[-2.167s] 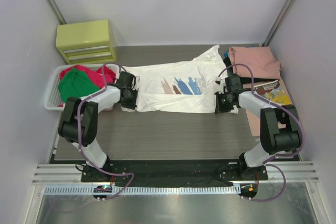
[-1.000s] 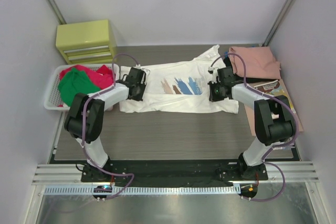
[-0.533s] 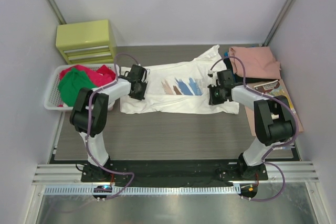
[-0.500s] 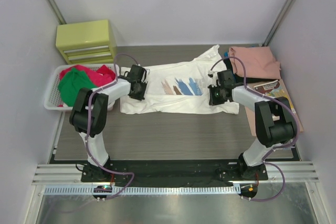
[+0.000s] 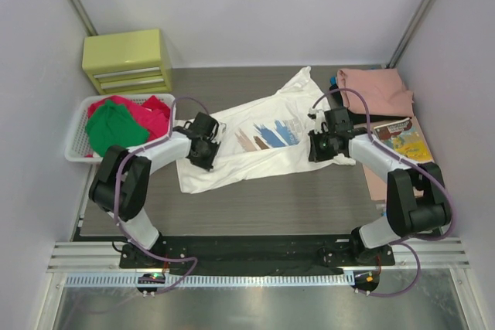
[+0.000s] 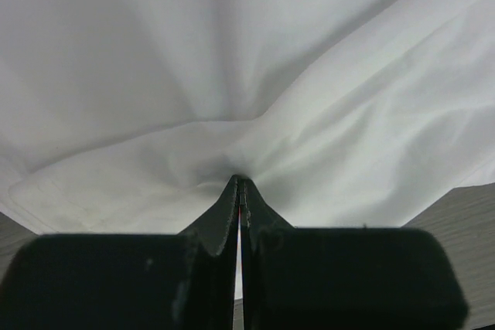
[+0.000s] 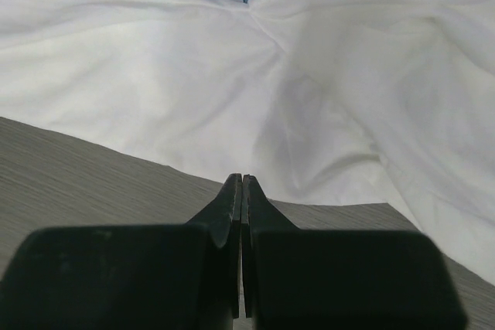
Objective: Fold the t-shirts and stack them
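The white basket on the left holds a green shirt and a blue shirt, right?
Not blue. The white basket on the left holds a green shirt and a red shirt; the top external view shows it.

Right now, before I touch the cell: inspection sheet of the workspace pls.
Surface: dark wood-grain table.
Job's things: white shirt spread askew mid-table, partly folded; red shirt and green shirt heaped in basket; pink shirt far right.
Clutter: book right of the right arm; yellow-green drawers far left.
Grippers: left gripper fingers shut, white cloth puckered into the tips; right gripper fingers shut at the shirt's edge, hold unclear.
Cables: purple cables looped over each wrist, more at the bases.
Surroundings: pale walls; metal rail at the near edge.
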{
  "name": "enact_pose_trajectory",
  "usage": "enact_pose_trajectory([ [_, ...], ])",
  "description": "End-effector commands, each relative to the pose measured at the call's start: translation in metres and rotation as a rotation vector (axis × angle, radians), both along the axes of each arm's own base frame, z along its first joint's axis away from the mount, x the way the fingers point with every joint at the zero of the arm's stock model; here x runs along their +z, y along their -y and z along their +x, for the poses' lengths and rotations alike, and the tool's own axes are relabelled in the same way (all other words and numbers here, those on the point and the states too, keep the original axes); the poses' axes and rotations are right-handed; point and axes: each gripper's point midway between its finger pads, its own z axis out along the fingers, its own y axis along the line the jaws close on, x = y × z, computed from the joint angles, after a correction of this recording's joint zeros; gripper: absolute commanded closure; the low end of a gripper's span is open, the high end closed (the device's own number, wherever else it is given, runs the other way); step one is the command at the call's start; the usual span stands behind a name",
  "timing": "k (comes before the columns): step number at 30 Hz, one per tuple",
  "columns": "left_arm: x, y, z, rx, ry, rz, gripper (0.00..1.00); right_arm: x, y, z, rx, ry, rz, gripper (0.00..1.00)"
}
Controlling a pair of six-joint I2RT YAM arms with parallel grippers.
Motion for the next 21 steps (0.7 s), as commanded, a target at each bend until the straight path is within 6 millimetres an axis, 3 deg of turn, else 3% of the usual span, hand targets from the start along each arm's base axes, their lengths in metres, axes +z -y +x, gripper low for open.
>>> enact_pose_trajectory([
  [1, 0.006, -0.005, -0.021, -0.052, -0.003, 0.019, 1.0, 0.022, -0.007, -0.008, 0.025, 0.061, 0.023, 0.99],
  [6, 0.011, -0.008, -0.019, -0.052, 0.02, 0.029, 1.0, 0.031, 0.002, 0.007, 0.009, 0.151, -0.032, 0.99],
  [9, 0.008, -0.004, -0.018, -0.049, 0.007, 0.023, 1.0, 0.015, 0.005, 0.021, -0.01, 0.113, -0.069, 0.99],
  [10, 0.008, -0.003, -0.017, -0.051, 0.007, 0.023, 1.0, 0.001, 0.003, 0.022, -0.016, 0.07, -0.067, 0.99],
  [14, 0.011, -0.003, -0.017, -0.053, 0.01, 0.023, 1.0, -0.015, -0.007, 0.033, -0.016, 0.025, -0.042, 0.99],
  [17, 0.011, -0.006, -0.019, -0.06, 0.02, 0.028, 1.0, -0.022, -0.005, 0.032, -0.018, 0.005, -0.054, 0.99],
  [21, 0.009, -0.008, -0.023, -0.07, 0.024, 0.03, 1.0, -0.032, -0.001, 0.009, 0.014, -0.076, -0.072, 0.99],
])
